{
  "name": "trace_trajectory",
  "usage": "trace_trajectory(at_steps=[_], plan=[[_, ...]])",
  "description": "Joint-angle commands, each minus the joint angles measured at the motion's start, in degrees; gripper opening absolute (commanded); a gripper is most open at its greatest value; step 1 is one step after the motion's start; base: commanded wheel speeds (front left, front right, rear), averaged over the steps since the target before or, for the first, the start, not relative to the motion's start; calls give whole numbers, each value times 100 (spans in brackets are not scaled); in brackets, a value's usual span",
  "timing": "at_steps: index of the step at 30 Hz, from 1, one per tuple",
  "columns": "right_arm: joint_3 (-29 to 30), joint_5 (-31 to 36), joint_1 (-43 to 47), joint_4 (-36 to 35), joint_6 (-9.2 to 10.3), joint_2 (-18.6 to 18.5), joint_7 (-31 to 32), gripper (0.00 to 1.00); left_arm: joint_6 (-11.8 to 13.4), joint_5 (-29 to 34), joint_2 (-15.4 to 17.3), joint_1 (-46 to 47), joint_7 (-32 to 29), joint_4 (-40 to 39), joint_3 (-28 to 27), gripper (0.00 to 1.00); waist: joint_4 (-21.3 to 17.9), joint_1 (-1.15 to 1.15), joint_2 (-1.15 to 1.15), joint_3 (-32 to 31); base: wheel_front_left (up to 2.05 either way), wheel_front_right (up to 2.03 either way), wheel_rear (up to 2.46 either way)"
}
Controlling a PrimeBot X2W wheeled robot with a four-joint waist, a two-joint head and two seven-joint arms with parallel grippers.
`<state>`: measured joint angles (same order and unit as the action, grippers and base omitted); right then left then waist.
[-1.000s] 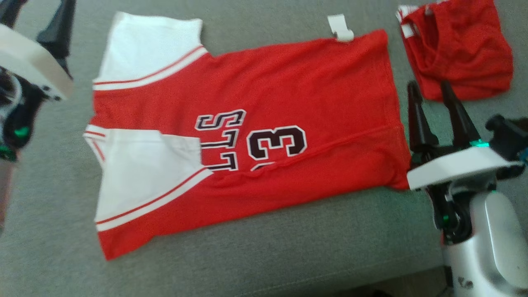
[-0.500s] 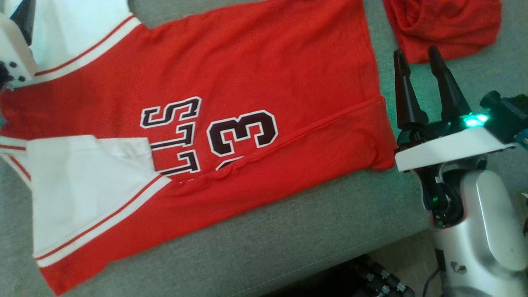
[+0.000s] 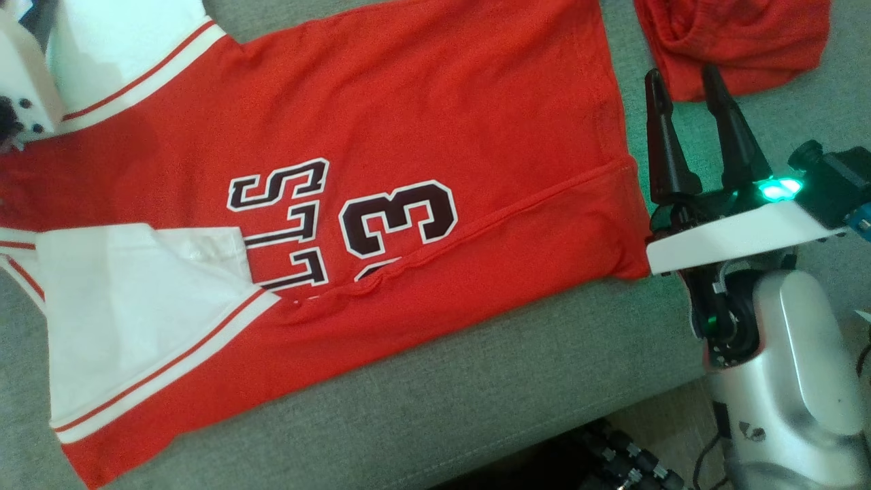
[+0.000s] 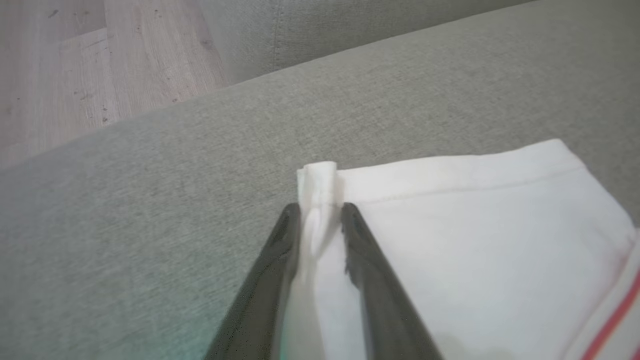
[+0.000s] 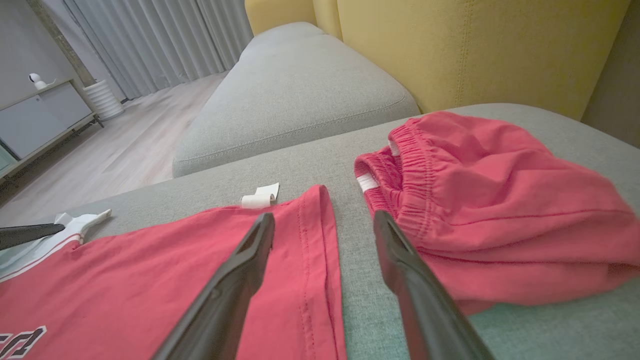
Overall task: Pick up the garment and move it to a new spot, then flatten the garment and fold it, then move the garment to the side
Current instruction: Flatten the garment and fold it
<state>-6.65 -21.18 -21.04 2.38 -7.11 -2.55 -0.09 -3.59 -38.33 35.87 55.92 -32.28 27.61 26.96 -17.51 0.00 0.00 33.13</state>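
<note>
Grey woven sofa cushion (image 3: 476, 381), matte. Red knit jersey (image 3: 422, 116) lies flat across frame centre, white sleeves at left, hem at right, long axis left-right, slightly tilted. Left pincer (image 4: 320, 215) closing on the rolled white sleeve edge. Right pincer (image 3: 682, 73) spread, empty, just beside hem, near crumpled red shorts (image 3: 735, 34).

Crumpled red shorts (image 3: 735, 41) lie on the grey sofa (image 3: 476, 395); yellow backrest (image 5: 475, 45) behind, wooden floor (image 4: 75, 65) alongside
</note>
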Motion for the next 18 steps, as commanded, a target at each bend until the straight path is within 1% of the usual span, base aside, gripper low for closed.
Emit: trace_trajectory(at_steps=[1,2,5,10,14,18], plan=[[-90,-38,-52,-164,-37,-32,-61,100,-12,13,228,76,-78,-110,-104,25,-3,0,0,1,0,0,0],[-103,-42,-68,-154,-37,-32,-63,100,-11,29,233,77,-73,-120,-89,0,-6,0,0,1,0,0,0],[-138,-49,-113,-103,-37,-32,-54,100,-1,78,234,88,26,-147,-69,0,-9,0,0,-7,0,0,0],[-112,59,-260,64,-37,-32,44,100,42,144,145,139,484,-182,-122,0,93,0,0,-140,0,0,0],[-3,399,-527,293,-37,-32,312,100,-23,191,-5,110,951,-202,-89,0,300,0,0,-339,0,0,0],[199,831,-934,592,-37,-32,736,100,-91,149,-208,16,1342,-249,-53,0,579,0,0,-562,0,0,0]])
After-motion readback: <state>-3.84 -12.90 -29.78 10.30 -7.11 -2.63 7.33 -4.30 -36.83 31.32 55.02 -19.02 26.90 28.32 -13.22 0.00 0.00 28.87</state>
